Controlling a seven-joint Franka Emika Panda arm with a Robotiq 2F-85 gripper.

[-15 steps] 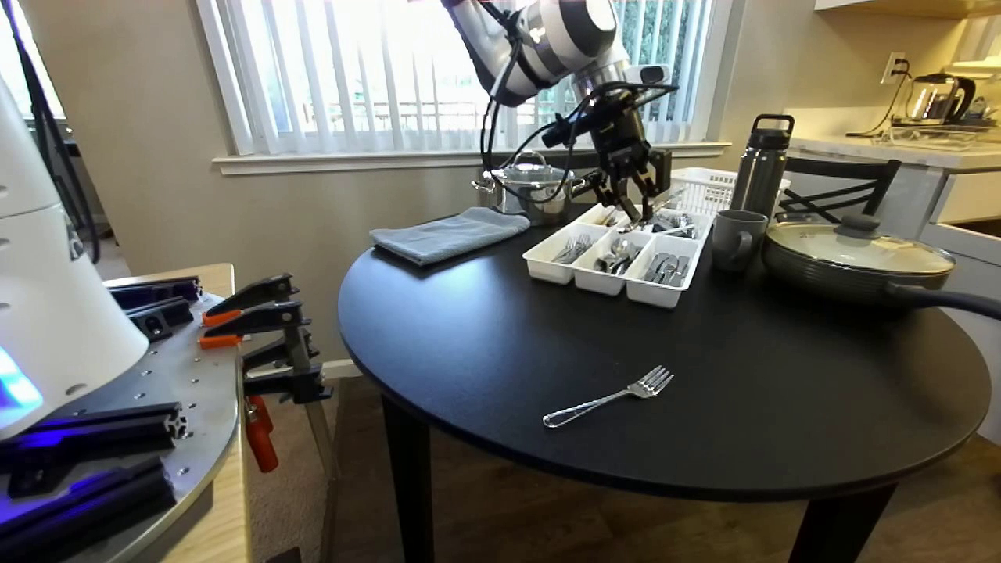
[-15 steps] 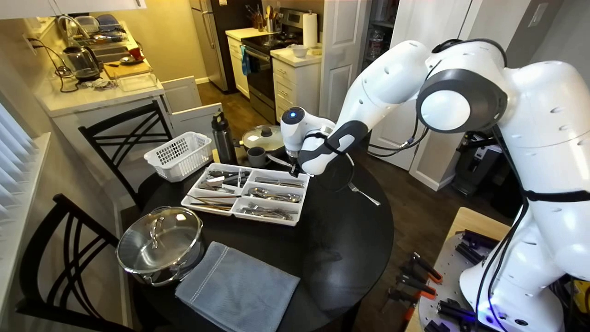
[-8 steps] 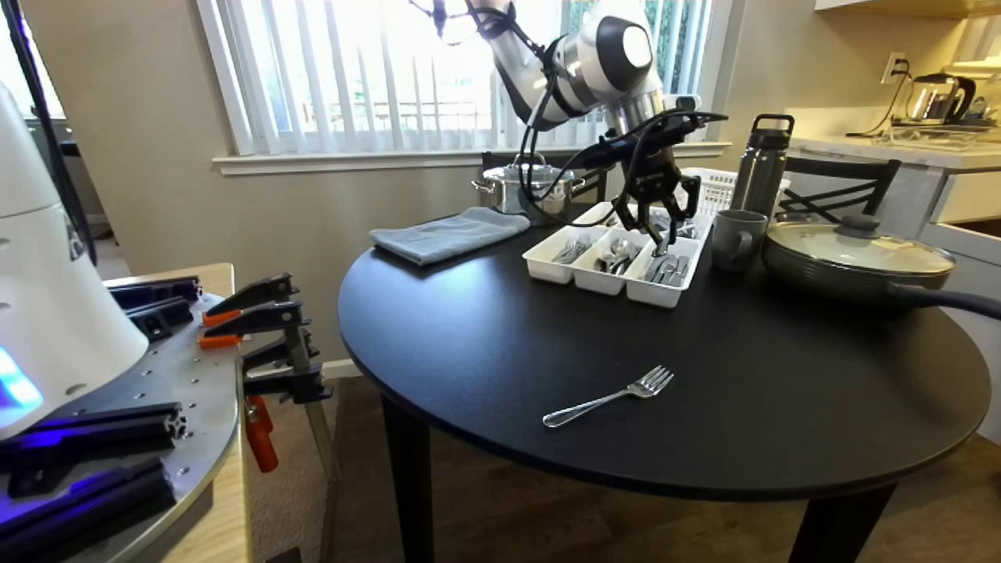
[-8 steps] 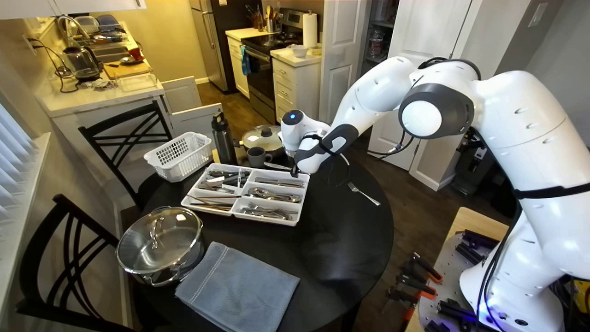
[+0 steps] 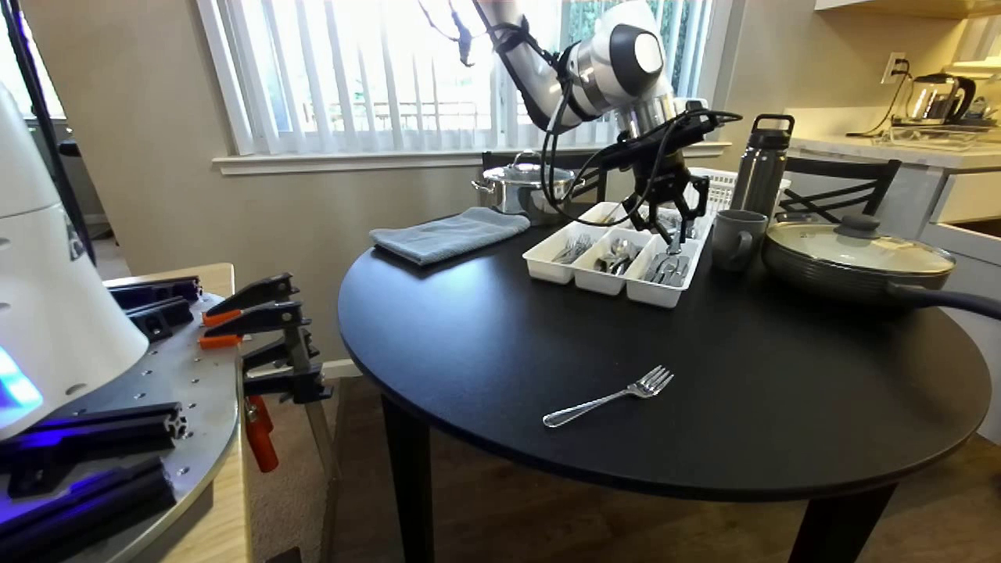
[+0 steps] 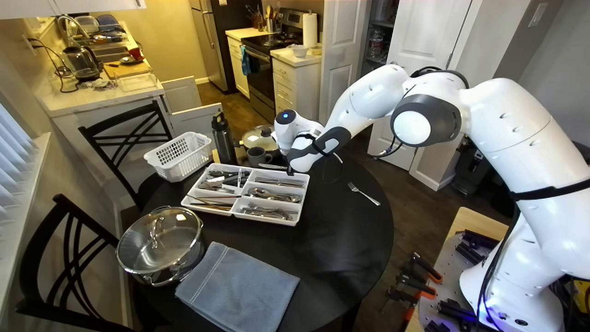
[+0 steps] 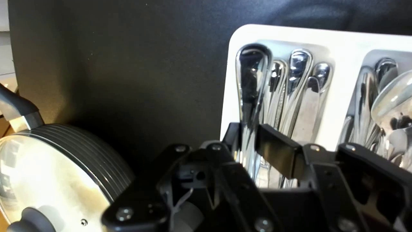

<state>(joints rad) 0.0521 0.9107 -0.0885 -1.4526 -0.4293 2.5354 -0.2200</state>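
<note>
In wrist view, gripper (image 7: 248, 137) has its fingers (image 7: 280, 148) closed to a narrow gap, pinching the handle of a shiny metal knife (image 7: 253, 74); handle end sits past the fingers, over the left side of a knife compartment in the white tray (image 7: 344, 83). Other knives (image 7: 299, 96) just right of it in that compartment, spoons (image 7: 394, 103) in the next one right; can't tell if the held knife touches anything below. Lidded pan (image 7: 48, 174) at left, apart from tray. In an exterior view, gripper is over the right compartment of the tray's near row, knife handle showing just under the fingers toward the near side. Fork (image 5: 635, 389) lies on the black desk (image 5: 485, 336), near side, well apart from tray, tines to the right. Folded blue-grey cloth (image 5: 450, 234) left of tray, steel pot (image 5: 516, 195) at far left, grey mug (image 5: 731, 238) just right of tray, dark bottle (image 5: 760, 168) behind mug, pan farther right. In an exterior view, arm (image 6: 368, 97) extends from the right, mostly hiding the gripper; flat knife blade sticks out to the left, seen along the tray's far edge. White basket (image 6: 191, 161) far left, beside the bottle; cloth on the near side.
</note>
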